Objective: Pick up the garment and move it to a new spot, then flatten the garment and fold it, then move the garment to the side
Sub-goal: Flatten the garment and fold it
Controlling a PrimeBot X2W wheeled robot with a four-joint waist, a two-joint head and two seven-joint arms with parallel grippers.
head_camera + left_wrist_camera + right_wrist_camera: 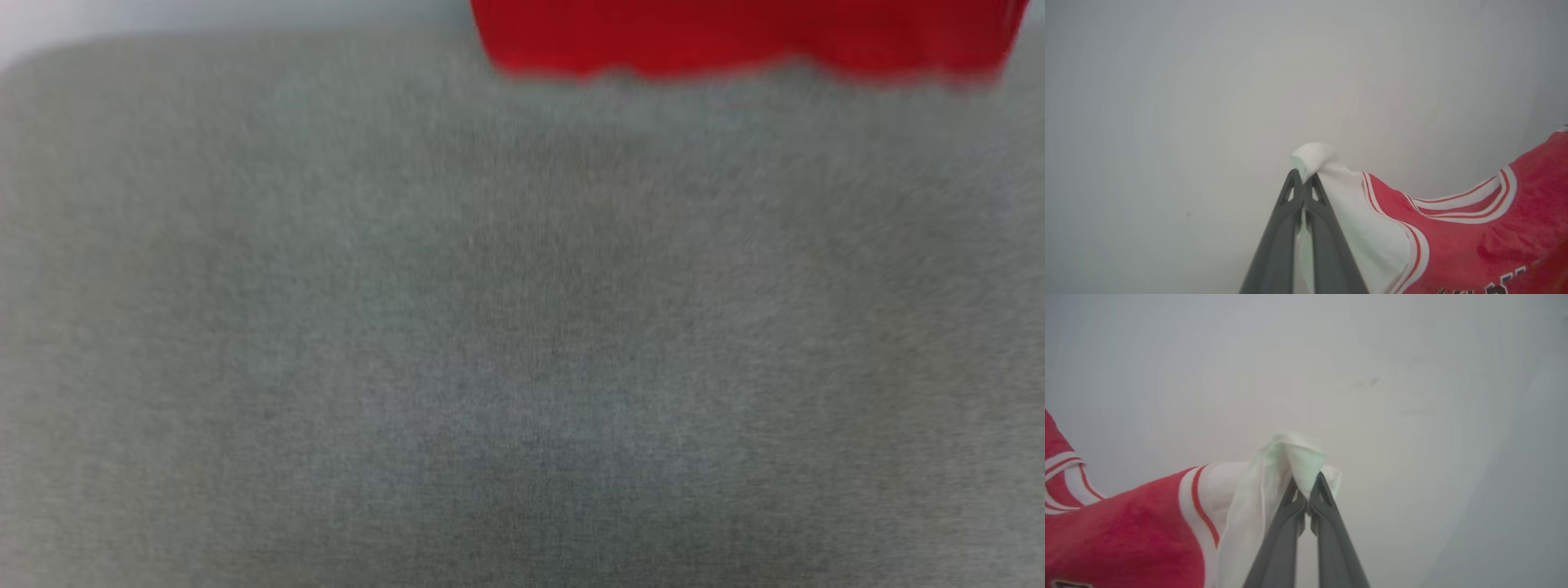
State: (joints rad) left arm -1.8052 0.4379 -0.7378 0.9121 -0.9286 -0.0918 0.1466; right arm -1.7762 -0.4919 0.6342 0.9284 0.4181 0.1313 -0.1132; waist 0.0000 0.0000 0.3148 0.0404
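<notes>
Two grips on: left gripper (1303, 179) pinches a white shoulder panel of the garment (1474, 241), whose red body trails to 4 o'clock in its wrist view. The right gripper (1306, 484) pinches the other white panel, with the red body running to 8 o'clock. Head view is blurred, with the red hem at 1 o'clock over the grey surface (522, 327), so I judge pickup done and the garment held up, spread between the arms; left to do: set down at the new spot, flatten, fold, move aside.
</notes>
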